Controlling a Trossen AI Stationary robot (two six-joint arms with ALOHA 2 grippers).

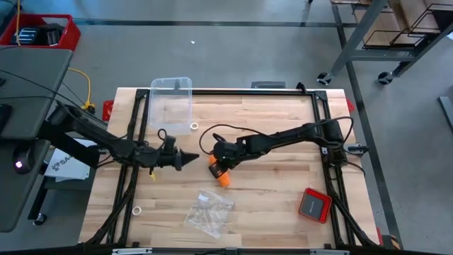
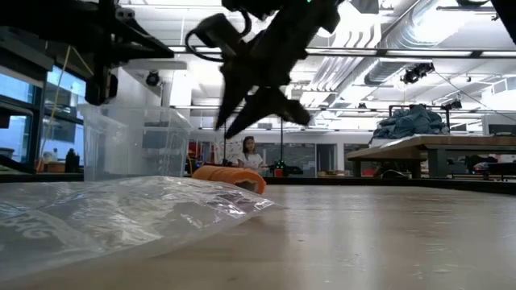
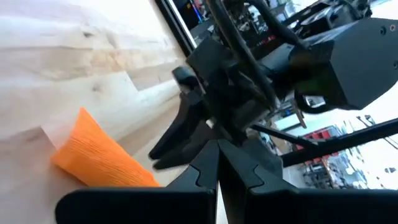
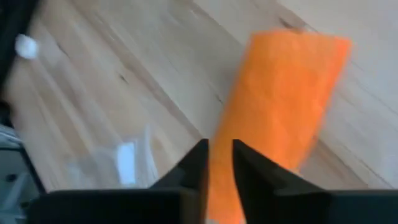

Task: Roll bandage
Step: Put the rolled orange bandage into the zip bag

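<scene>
While one orange bandage (image 1: 221, 174) lies rolled, right hand (image 1: 214, 164) slightly parted above it, left hand (image 1: 192, 159) closed, empty.

The right hand (image 4: 221, 163) hides part of the blurred bandage (image 4: 280, 99).

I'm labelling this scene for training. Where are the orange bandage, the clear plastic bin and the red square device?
bandage (image 1: 221, 174): high view, middle of the orange roll.
clear plastic bin (image 1: 171, 83): high view, its far rim.
red square device (image 1: 313, 205): high view, centre of its grey face.
</scene>
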